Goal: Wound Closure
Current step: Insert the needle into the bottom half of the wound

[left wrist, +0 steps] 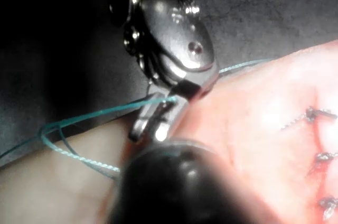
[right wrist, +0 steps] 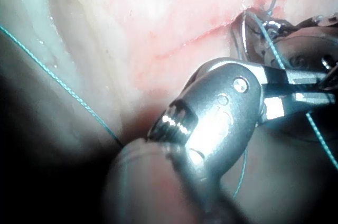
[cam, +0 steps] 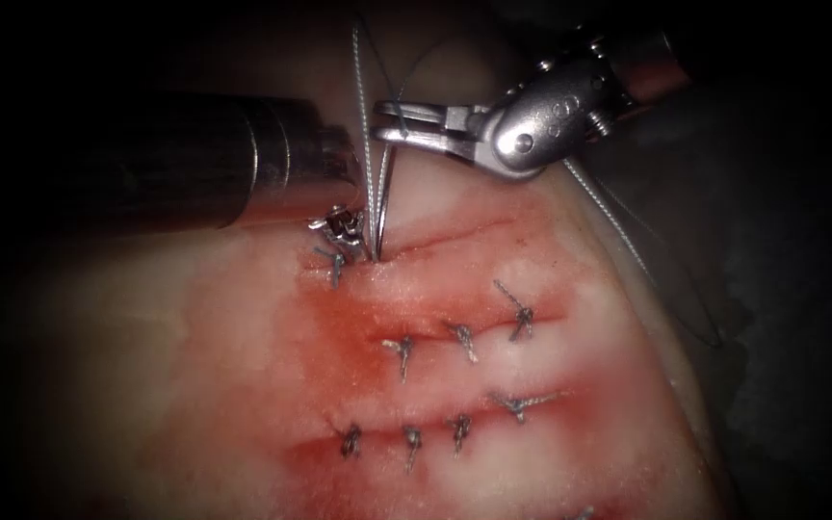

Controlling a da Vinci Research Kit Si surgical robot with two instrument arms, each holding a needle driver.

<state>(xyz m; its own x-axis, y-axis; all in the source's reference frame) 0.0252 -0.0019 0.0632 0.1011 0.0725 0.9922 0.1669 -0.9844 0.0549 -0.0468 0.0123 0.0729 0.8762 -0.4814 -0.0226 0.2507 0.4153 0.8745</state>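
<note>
Right now the right tool (cam: 395, 123) has its jaws parted at the needle (cam: 380, 207) near the blunt end; below those jaws the needle hangs steeply, its tip meeting the tissue (cam: 195, 385) at the left end of the upper cut (cam: 455, 239), seemingly just entered. Thread (cam: 362, 106) runs up past the jaws alongside the needle, and another strand trails behind the right tool's wrist and off the tissue edge. The left tool (cam: 339, 229) sits low at the tissue, just left of the needle's entry point, tips right beside a stitch (cam: 332, 262); can't tell whether its jaws are open or what they hold. Two lower cuts carry tied stitches, with red fluid (cam: 339, 332) around them.
</note>
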